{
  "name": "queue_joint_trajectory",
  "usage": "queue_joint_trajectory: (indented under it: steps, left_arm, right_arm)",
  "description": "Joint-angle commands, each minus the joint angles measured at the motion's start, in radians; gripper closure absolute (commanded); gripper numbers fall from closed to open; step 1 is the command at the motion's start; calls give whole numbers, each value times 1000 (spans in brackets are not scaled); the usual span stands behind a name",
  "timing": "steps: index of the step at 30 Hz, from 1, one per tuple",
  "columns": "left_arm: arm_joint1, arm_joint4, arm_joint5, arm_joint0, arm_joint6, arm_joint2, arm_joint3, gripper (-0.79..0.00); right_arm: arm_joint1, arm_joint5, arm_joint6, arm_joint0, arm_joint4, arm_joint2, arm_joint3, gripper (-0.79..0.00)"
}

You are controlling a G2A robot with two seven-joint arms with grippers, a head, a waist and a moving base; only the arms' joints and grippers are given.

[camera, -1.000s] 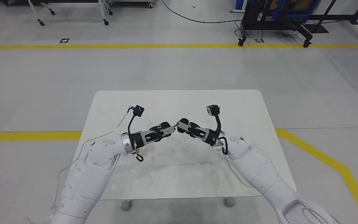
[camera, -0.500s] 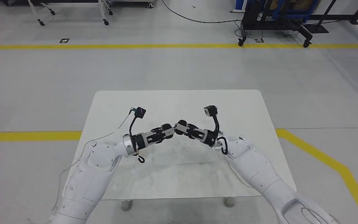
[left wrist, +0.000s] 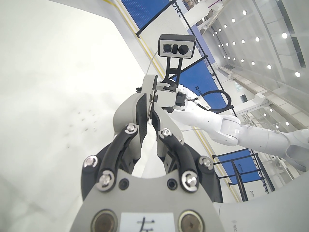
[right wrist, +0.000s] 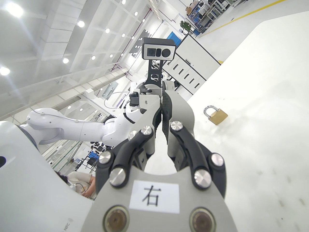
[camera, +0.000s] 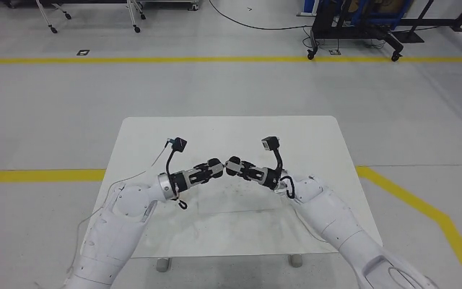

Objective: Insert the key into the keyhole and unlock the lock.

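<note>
Brass padlock point(right wrist: 217, 116) lies on your worktop point(right wrist: 265, 85); left tool point(left wrist: 149, 107) and right tool point(right wrist: 162, 102), both pinched shut, meet away from it, seemingly passing the key point(left wrist: 152, 97).

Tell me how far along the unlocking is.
Done: nothing visible yet. In hand: left pincer and right pincer are shut tip to tip above the table; any key between them is hidden. To do: the padlock lies apart on the table, untouched, so insertion and turning remain.
</note>
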Motion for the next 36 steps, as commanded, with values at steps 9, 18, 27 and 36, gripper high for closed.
queue_joint_trajectory:
  steps: [9,18,27,36]
  left_arm:
    - [6,-16,-13,8,20,-12,4,0]
    - [12,-25,-29,12,11,-23,0,0]
    - [26,10,-61,-2,-96,-22,-7,0]
    - [31,41,-60,-11,-116,2,-4,0]
  right_arm:
    - [-1,8,42,0,30,-1,-2,-163]
    - [1,29,88,2,48,3,7,-268]
    - [15,63,185,6,66,20,19,-194]
    - [20,84,256,0,104,18,2,-108]
